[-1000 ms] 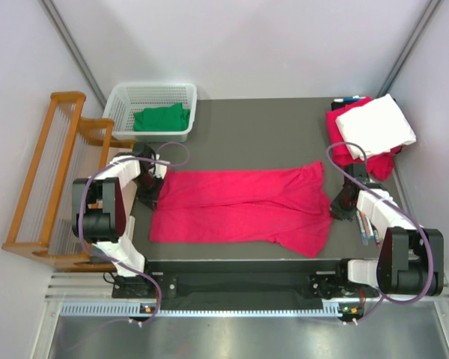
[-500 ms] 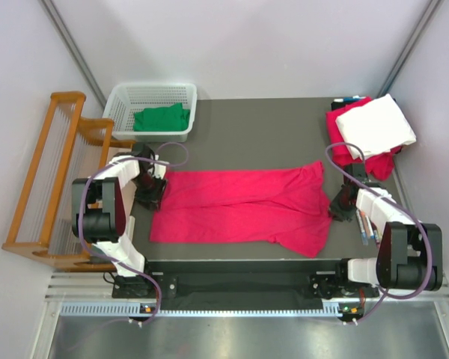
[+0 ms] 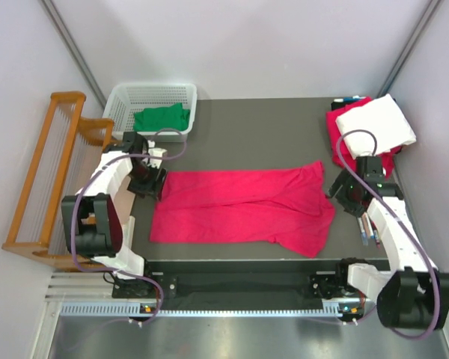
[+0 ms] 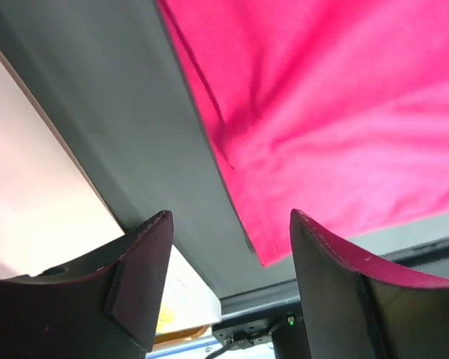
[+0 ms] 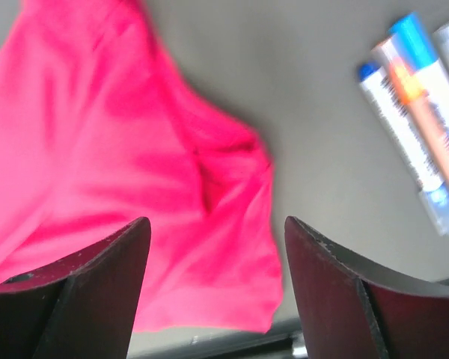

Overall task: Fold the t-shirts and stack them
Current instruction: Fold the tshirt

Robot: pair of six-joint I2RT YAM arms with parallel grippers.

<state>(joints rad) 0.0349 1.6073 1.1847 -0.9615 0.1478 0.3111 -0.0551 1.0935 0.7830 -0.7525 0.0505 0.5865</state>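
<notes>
Two arms flank the pink shirt [image 3: 243,206] in the top view. It lies flat mid-desk, long side running left to right, and looks folded lengthwise already. Left jaws sit just off its left edge and right jaws just off its right sleeve, both apart and holding nothing. That placement fits a release after laying the cloth down, one arm per end to keep it taut. Green shirt [image 3: 161,118] is bunched in the basket [image 3: 127,97] at far left, not yet folded. White shirt [image 3: 376,123] lies folded on a red cloth [image 3: 338,142] in the far right corner, probably the stack. Pens [image 3: 367,228] lie near the right arm. Versus a second ago, both jaws were shut at the shirt ends. Now they are spread and lifted slightly, and the shirt has barely shifted.

Left wrist: jaws apart with nothing between them. Pink shirt [image 4: 322,112] hem and corner lie below on the desk [image 4: 135,134], clear of both fingers.

Right wrist: jaws apart and empty. Pink shirt [image 5: 135,149] sleeve lies rumpled under them, with the pens [image 5: 419,112] off to the side on bare desk. Picture is blurred.
</notes>
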